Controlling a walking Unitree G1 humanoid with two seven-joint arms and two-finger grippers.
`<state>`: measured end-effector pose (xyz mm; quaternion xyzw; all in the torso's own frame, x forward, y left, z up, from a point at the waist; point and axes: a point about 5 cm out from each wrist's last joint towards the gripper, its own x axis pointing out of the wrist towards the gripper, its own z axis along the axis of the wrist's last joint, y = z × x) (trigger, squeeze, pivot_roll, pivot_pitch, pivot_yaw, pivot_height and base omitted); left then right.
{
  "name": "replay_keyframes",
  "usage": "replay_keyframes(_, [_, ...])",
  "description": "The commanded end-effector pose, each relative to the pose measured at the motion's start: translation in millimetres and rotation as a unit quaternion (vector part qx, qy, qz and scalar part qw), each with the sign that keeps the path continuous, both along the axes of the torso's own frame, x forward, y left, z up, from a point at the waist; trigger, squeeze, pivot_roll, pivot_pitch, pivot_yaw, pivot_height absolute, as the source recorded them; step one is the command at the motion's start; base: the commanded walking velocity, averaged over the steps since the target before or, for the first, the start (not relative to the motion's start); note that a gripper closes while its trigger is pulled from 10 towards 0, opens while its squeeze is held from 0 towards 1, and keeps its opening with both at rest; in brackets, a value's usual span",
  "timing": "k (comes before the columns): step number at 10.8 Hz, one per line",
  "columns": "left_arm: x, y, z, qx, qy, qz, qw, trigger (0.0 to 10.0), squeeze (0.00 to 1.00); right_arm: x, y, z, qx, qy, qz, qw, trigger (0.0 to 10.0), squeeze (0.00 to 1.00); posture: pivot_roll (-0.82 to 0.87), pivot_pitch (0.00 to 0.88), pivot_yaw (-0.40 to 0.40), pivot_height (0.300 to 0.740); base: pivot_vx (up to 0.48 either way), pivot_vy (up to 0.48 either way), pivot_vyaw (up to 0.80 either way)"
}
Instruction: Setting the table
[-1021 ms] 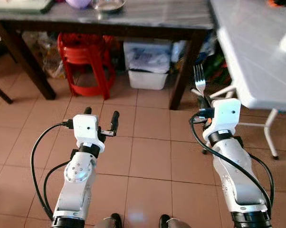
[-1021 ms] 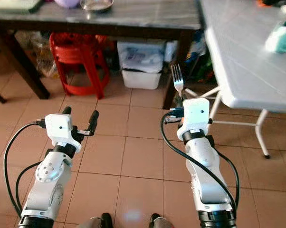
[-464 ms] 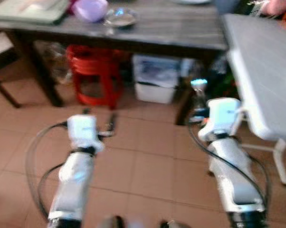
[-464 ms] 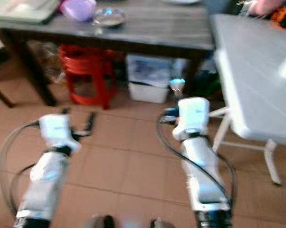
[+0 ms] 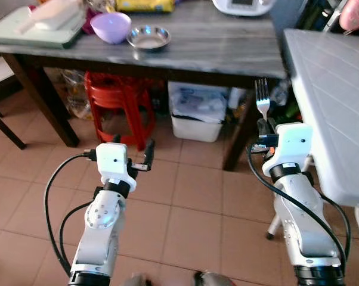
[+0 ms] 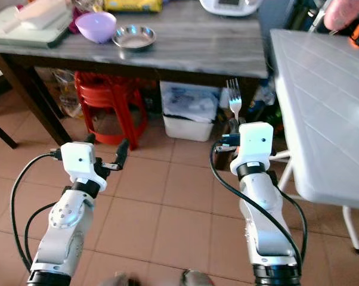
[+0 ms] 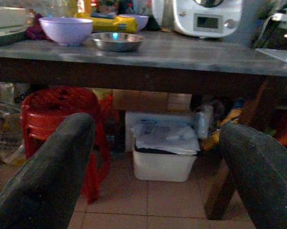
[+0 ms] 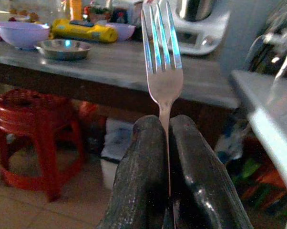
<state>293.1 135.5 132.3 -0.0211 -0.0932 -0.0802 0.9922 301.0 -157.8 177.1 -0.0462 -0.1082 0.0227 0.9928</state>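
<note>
Fork [image 5: 262, 98] is clamped upright in your right gripper [image 5: 263, 127], tines up, held over the tiled floor [image 5: 191, 202] just short of the dark desk [image 5: 215, 47] edge. Left gripper [image 5: 132, 149] is empty, fingers spread apart, arm raised forward at about the same height. No label readable; the white appliance [image 7: 208, 16] at the far desk edge has a display, too blurred to read. On the desk, far left: purple bowl [image 5: 110, 27] beside steel dish [image 5: 148, 38]. Under it: red stool [image 5: 117, 95], white bin [image 5: 198, 113]. White desk [image 5: 334, 89] flanks your right; open floor lies between the arms.
</note>
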Motion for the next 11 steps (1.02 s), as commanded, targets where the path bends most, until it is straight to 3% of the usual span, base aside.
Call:
replay_keyframes(1, [-1.7, 4.5, -2.5, 0.003, 0.005, 0.004, 1.0, 10.0, 0.0, -0.6, 3.5, 1.3, 0.008, 0.0, 0.007, 1.0, 10.0, 0.0, -0.08, 0.216, -0.015, 0.74, 0.364, 0.0, 0.0])
replay_keyframes(11, [-0.1, 1.8, -2.3, 0.0, 0.006, -0.004, 1.0, 10.0, 0.0, -0.9, 3.5, 0.2, 0.008, 0.001, 0.007, 1.0, 10.0, 0.0, -0.09, 0.216, -0.011, 0.74, 0.389, 0.0, -0.05])
